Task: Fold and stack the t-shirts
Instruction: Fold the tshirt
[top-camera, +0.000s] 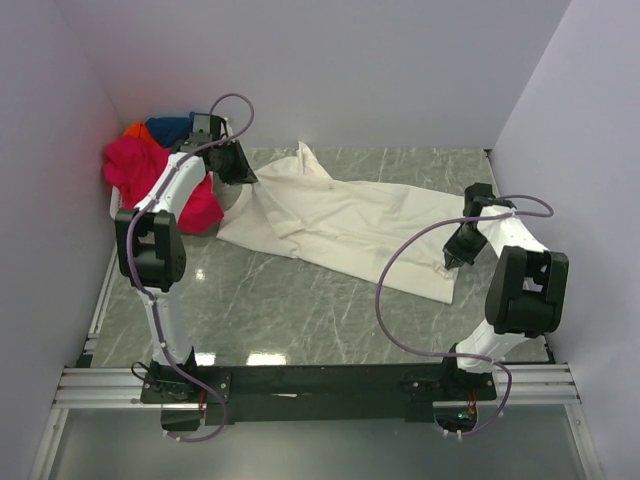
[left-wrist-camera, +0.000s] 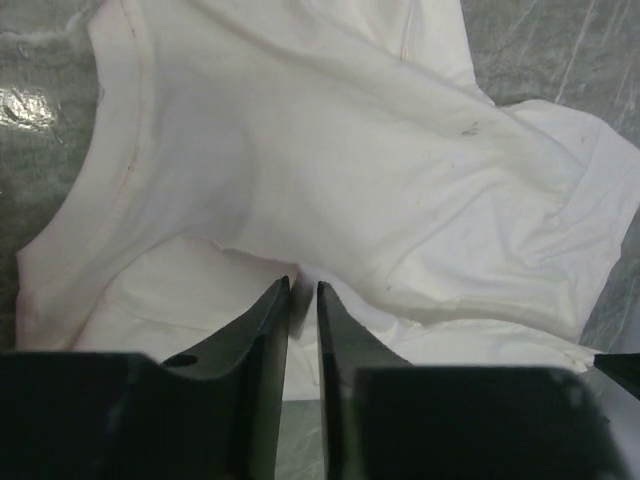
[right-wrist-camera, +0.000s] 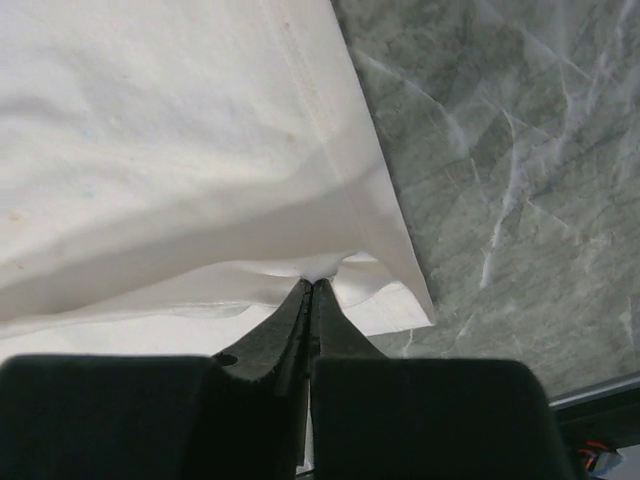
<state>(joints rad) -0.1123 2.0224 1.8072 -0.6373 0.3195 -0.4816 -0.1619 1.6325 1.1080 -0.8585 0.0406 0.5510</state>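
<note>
Cream shirt (top-camera: 340, 225) stretched across counter (top-camera: 300, 310), far-left to near-right. Right tool (right-wrist-camera: 310, 283) clamped on hem corner, likely keeping cloth taut. Left tool (left-wrist-camera: 303, 288) slit-narrow at collar end, cloth between its fingers. Pink, blue, orange shirts (top-camera: 150, 165) heaped far left, waiting.

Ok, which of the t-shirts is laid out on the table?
The cream t-shirt, stretched across the middle of the table. The pink, dark blue and orange ones are bunched in a heap at the far left.
</note>
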